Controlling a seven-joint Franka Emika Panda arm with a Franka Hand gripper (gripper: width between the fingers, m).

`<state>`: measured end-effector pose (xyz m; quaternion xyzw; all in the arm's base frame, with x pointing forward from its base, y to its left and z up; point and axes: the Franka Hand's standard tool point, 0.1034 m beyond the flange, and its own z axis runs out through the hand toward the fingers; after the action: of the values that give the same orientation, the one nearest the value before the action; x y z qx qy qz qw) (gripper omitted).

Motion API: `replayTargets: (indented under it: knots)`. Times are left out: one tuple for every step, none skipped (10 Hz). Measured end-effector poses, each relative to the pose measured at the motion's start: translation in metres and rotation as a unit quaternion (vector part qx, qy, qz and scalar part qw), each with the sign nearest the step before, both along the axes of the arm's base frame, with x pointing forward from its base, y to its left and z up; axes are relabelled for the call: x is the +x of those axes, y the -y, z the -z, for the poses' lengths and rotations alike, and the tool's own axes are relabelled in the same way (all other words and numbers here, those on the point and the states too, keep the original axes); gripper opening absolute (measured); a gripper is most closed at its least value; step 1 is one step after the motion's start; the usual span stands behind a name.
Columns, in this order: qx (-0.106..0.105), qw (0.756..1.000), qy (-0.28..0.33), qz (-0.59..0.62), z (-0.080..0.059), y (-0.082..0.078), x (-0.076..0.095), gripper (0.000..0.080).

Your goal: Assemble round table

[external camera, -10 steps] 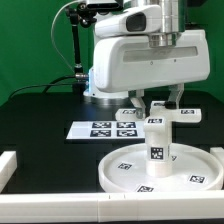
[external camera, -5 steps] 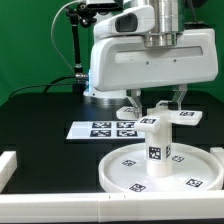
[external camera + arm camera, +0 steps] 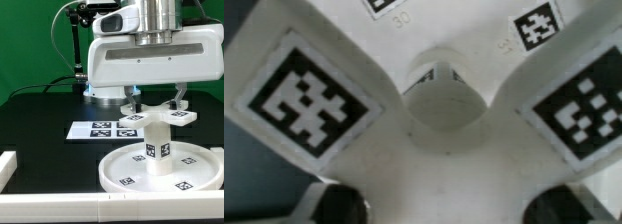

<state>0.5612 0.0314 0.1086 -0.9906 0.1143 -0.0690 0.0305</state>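
Exterior view first, from the front edge back: a white rail point(image 3: 22, 160) borders the black tabletop point(image 3: 45, 110), and just behind it the round tabletop disc point(image 3: 195, 168) lies flat with its tags up, rim raised, likely so the underside is offered for the leg. The short leg point(image 3: 157, 150) stands upright at the disc's centre, a tag on its side. On top of the leg sits the cross-shaped base point(image 3: 155, 117), its arms level and spreading toward the exterior view's left and right. The gripper point(image 3: 153, 103) hangs straight down over that base, one dark finger showing at each side of it, so the jaws seem closed on the cross-shaped base to press or turn it onto the leg; the contact itself is too small to be sure of. The wrist view agrees: the base's hub and tagged arms fill the picture between two dark fingertips point(image 3: 335, 203). Behind the disc, the marker board point(image 3: 105, 130) lies flat, and beyond it the arm's white body rises against the green backdrop.
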Motion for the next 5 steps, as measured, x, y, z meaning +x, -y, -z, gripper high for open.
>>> replayTargets:
  knots:
    - [0.006,0.999,0.002,0.043,0.0001,-0.0001,-0.0004,0.0439]
    - [0.011,0.998,0.002,0.06,0.0001,-0.0011,-0.0004,0.0439]
    - [0.014,0.998,0.001,0.062,0.0003,-0.0015,-0.0005,0.0442]
    - [0.015,0.998,0.001,0.06,0.0008,-0.0019,-0.0007,0.0442]
    - [0.015,0.998,0.0,0.06,0.0006,-0.0024,-0.0009,0.0591]
